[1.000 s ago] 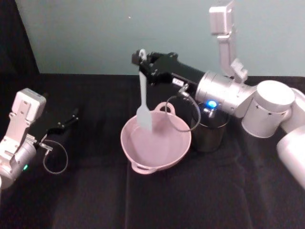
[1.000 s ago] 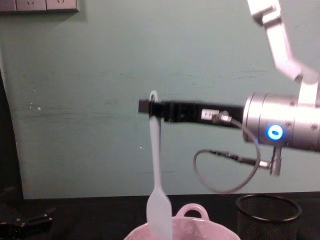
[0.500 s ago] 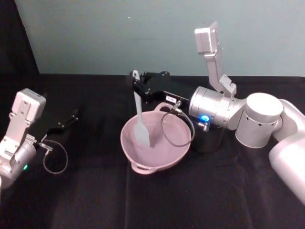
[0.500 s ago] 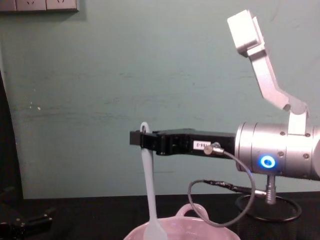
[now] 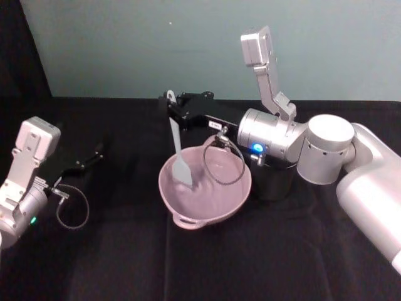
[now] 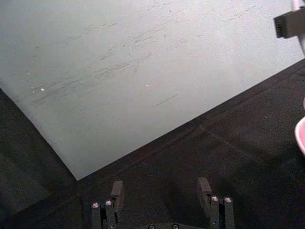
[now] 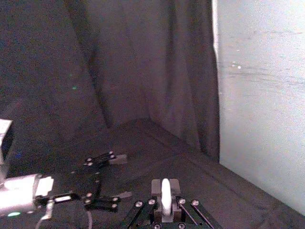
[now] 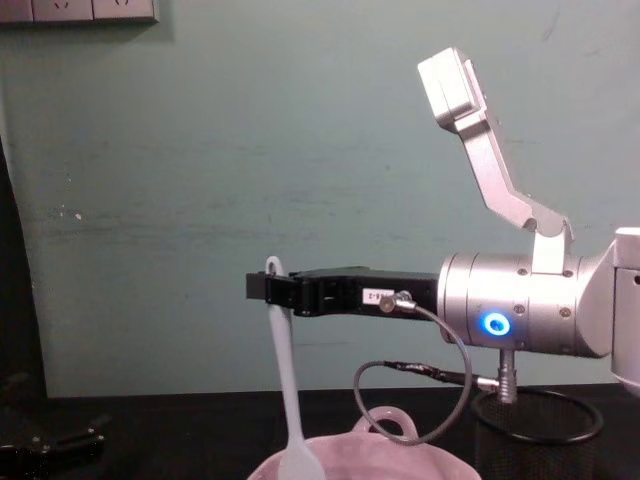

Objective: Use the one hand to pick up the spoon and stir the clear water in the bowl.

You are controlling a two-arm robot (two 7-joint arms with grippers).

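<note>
While the left gripper (image 5: 97, 152) sits parked and open well to the side, the right gripper (image 5: 171, 106) clamps the spoon (image 5: 176, 135) by its handle top, hanging it near upright, blade dipped inside the bowl (image 5: 207, 221) below.

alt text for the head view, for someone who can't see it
The right gripper holds a white spoon nearly upright by its handle end, blade down inside a pink bowl on a black table. The left gripper sits open at the table's left; a black mesh cup stands right of the bowl.
</note>
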